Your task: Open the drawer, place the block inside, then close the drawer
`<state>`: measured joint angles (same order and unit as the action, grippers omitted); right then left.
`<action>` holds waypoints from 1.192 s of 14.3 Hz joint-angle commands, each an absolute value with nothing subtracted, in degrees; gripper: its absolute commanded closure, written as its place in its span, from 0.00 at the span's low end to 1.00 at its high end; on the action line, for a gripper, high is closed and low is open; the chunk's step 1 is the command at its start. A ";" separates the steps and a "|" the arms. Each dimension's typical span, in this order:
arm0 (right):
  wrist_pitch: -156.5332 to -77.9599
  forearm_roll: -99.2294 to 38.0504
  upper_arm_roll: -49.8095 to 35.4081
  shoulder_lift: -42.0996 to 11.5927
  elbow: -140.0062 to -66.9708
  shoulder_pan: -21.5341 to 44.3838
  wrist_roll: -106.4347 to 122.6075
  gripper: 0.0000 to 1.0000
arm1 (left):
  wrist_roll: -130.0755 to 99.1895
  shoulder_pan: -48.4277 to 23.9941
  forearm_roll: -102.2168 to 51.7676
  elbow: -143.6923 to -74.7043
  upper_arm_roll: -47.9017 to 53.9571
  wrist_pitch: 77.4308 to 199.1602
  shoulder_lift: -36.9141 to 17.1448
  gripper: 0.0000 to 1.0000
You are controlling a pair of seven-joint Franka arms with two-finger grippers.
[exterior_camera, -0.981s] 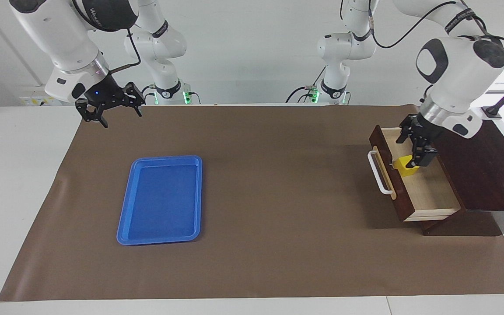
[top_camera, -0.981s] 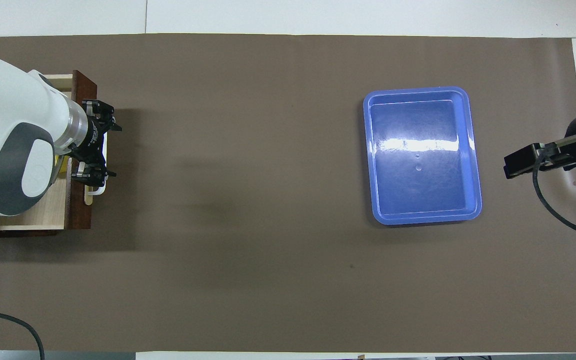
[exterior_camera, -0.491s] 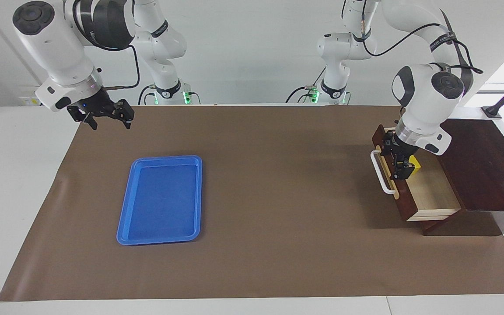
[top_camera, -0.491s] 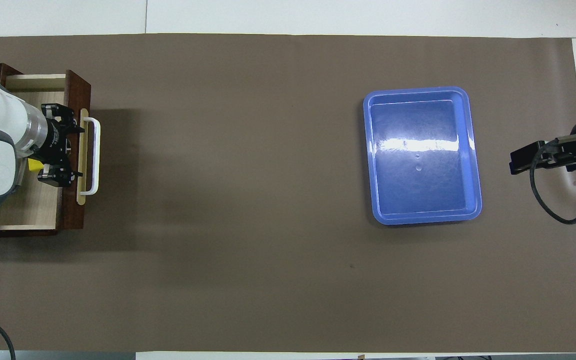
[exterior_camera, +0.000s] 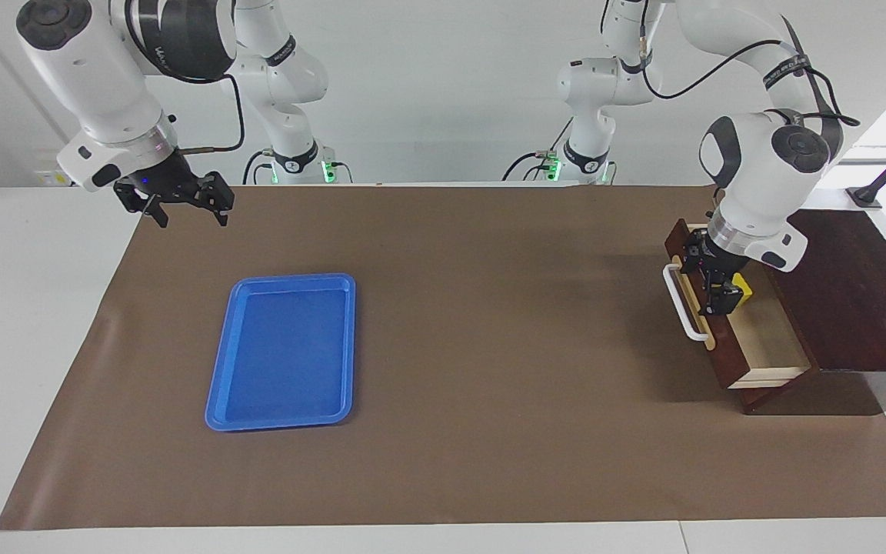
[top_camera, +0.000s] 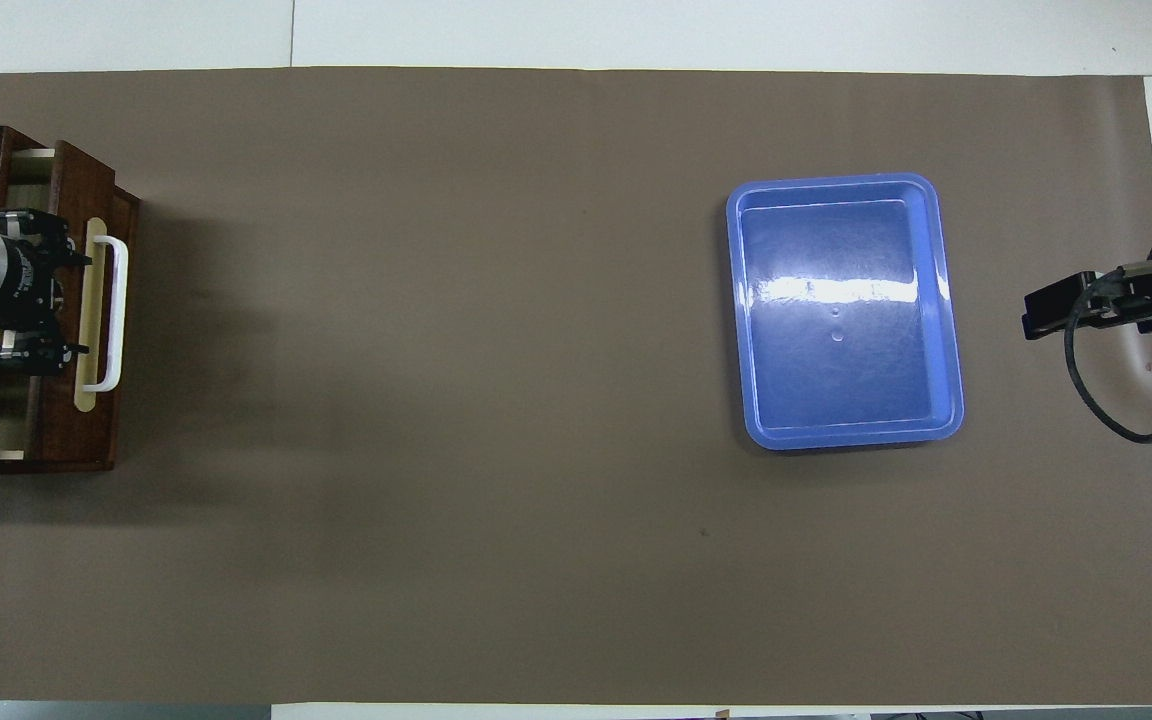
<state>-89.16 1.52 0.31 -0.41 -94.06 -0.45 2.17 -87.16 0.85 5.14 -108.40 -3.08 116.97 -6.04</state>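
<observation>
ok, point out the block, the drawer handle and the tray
block [exterior_camera: 743, 292]: facing view, yellow corner showing beside the gripper
drawer handle [exterior_camera: 681, 309]: facing view, middle of white bar
tray [top_camera: 946, 300]: overhead view, long side rim

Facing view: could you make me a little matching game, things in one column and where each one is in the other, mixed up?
Things:
1. block
2. blue tray
3. left gripper
4. right gripper

Places:
A. raised over the table edge at the right arm's end, jaws open
B. lying flat on the brown mat, nothing in it
C. inside the partly open drawer
D. down at the drawer's front panel, just inside the white handle

Pairs: 1-C, 2-B, 3-D, 4-A
</observation>
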 commanded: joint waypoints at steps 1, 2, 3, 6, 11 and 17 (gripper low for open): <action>-88.51 2.29 -0.53 -0.62 -93.34 -1.32 1.84 0.00 | -84.73 4.12 6.33 -109.42 -2.90 119.53 -5.19 0.00; -88.42 2.29 -0.53 -0.62 -93.34 -1.32 1.85 0.00 | -84.03 4.65 6.33 -109.34 -2.90 119.53 -5.27 0.00; -88.42 2.29 -0.53 -0.62 -93.43 -1.14 1.93 0.00 | -84.02 4.75 6.33 -109.34 -2.90 119.53 -5.27 0.00; -88.33 2.29 -0.62 -0.53 -93.52 -0.79 2.11 0.00 | -82.80 4.57 6.42 -104.36 -2.81 115.17 -6.15 0.00; -88.42 2.20 -0.62 -0.44 -93.43 -0.70 2.02 0.00 | -61.57 1.85 1.41 -95.80 -0.79 99.59 -1.68 0.00; -88.51 2.20 -0.53 -0.44 -93.43 -1.14 1.93 0.00 | -25.90 -2.90 1.32 -98.78 -0.35 94.13 2.72 0.00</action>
